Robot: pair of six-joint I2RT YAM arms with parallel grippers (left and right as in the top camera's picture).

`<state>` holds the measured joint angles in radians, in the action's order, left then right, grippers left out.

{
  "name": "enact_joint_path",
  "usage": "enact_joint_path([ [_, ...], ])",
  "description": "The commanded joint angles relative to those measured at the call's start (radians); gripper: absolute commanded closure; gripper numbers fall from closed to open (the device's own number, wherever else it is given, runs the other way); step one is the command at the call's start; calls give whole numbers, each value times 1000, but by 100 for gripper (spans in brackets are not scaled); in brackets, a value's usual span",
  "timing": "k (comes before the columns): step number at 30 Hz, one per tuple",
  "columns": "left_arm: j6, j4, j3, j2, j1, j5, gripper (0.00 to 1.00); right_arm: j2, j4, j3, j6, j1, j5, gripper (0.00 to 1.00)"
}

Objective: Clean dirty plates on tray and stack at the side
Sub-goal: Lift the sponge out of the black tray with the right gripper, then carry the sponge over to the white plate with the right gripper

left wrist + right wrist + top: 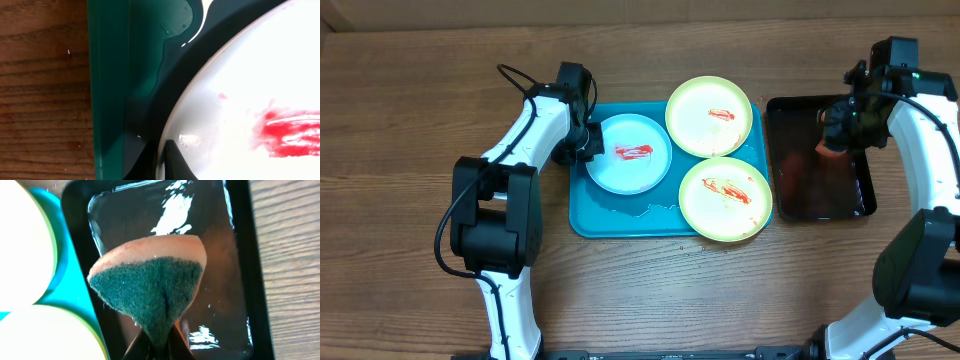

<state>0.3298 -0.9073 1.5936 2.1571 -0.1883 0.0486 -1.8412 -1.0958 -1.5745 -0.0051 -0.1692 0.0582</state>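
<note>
Right hand: the right hand [835, 135] is clamped on a sponge [150, 287], which bunches between the fingers with its green scouring face towards the wrist camera. It hangs over the black tray [868, 190], near the right edge of the surface [420, 100].
Left hand: the left hand [582, 145] sits at the left rim of the blue-white plate [620, 175]. The wrist view shows two dark fingers [172, 162] at that rim. Whether the hand is apart or pinching the rim cannot be told.
Step in hand: judged to be the start of cleaning. The sponge is being readied at the black tray while the left hand sets up on the first plate. No plate is wiped and none is stacked.
Next move: the sponge has to travel left across the black tray's rim to a smear. The left hand needs a firm hold on the plate rim so that the plate does not slide under the wipe.
Turquoise tray: the turquoise tray [582, 215] lies mid-surface and holds all three plates. A thin wet patch [638, 211] shows on its floor towards the near edge.
Plates: the blue-white plate is at the tray's left. The far yellow-green plate [690, 100] overhangs the tray's far right corner, and the near yellow-green plate [715, 215] overhangs its near right corner. Each carries one red sauce smear [633, 152].
Black tray: it stands just beside the turquoise tray on the right. Its glossy floor looks covered by shallow liquid, and nothing else lies in it.
Stacking spot: none is marked in view.
</note>
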Motion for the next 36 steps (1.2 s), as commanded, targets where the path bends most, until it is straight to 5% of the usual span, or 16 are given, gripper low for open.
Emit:
enact_joint_path([
  [1,-1,6,-28,29,-3,-23,96,103,33,-13,37,14,-56,96],
  [15,-2,-8,-28,29,-3,-23,96,344,126,50,63,77,-194,96],
  [26,-1,-27,-28,29,-3,-23,96,566,346,430,88,76,-172,96],
  [36,-1,-25,-28,29,-3,-23,96,397,272,381,111,75,-37,96],
])
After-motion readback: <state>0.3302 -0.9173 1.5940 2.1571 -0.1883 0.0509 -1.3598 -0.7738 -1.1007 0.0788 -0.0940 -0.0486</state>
